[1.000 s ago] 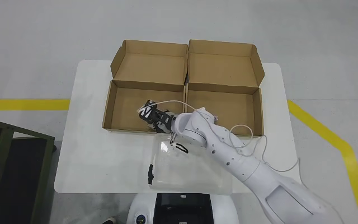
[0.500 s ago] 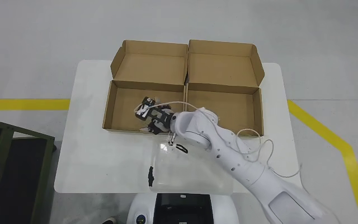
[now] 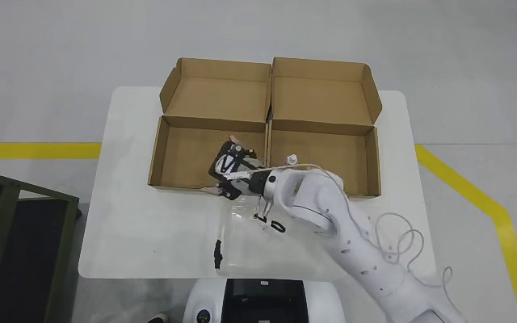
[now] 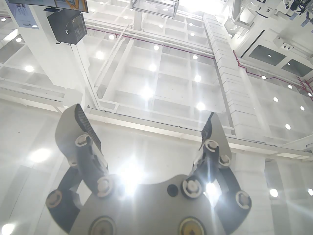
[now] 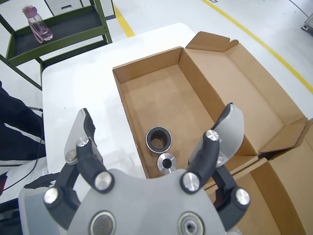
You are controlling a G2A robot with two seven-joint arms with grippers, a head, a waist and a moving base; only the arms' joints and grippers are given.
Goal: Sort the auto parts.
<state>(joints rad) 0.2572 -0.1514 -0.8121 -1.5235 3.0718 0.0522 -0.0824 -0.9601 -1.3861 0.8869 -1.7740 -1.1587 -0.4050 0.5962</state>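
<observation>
Off the left edge of the white table (image 3: pixel 121 226) stands a green shelf cart (image 3: pixel 32 234), cut by the frame. On the table the left cardboard box (image 3: pixel 174 161) lies open with its lid folded back. The right gripper (image 3: pixel 230 165) hangs over the box's near right corner, jaws spread wide and holding nothing.

From above it covers what lies beneath it. The right wrist view shows a black ring (image 5: pixel 159 139) on the box floor. Just beside it, closer to the near wall, is a silver bushing (image 5: pixel 167 163). Both stand bore up, clear of the fingers (image 5: pixel 85 123).

In front of the box a clear tray (image 3: pixel 279 250) lies partly under the arm. Over it hangs a dark curved piece (image 3: pixel 269 224) of the arm. A small black part (image 3: pixel 217 252) sits at its left rim, possibly just outside it.

The right cardboard box (image 3: pixel 323 161) touches the left one, and the arm hides its near left corner. The left gripper (image 4: pixel 144 113) points up at the ceiling lights, jaws wide apart and bare.
</observation>
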